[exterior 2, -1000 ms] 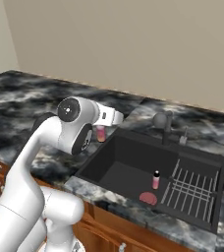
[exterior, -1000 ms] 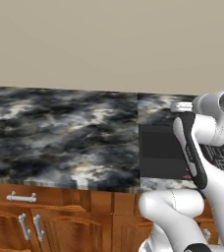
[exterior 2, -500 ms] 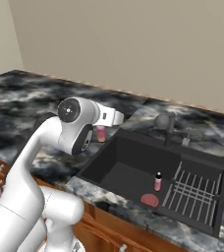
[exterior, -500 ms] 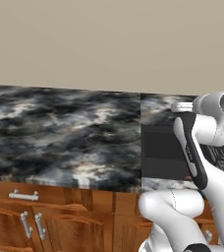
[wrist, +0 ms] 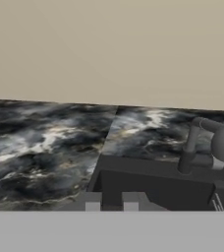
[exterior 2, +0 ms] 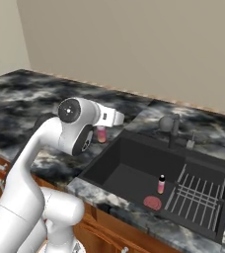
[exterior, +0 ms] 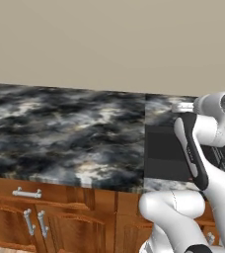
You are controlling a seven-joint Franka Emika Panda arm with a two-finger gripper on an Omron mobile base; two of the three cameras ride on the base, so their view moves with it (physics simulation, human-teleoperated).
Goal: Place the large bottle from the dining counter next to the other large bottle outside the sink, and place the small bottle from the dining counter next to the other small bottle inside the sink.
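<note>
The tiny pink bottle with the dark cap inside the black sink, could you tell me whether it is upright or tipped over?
Upright: the tiny pink bottle stands with its dark cap on top on the black sink's floor, beside the metal grid rack.

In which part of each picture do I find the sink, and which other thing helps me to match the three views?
Left base view: the sink is at middle right, partly behind the arm.
Right base view: the sink is at lower right of centre.
Hand view: the sink is at bottom centre and right.
Shared landmark: the marbled counter to the sink's left.
</note>
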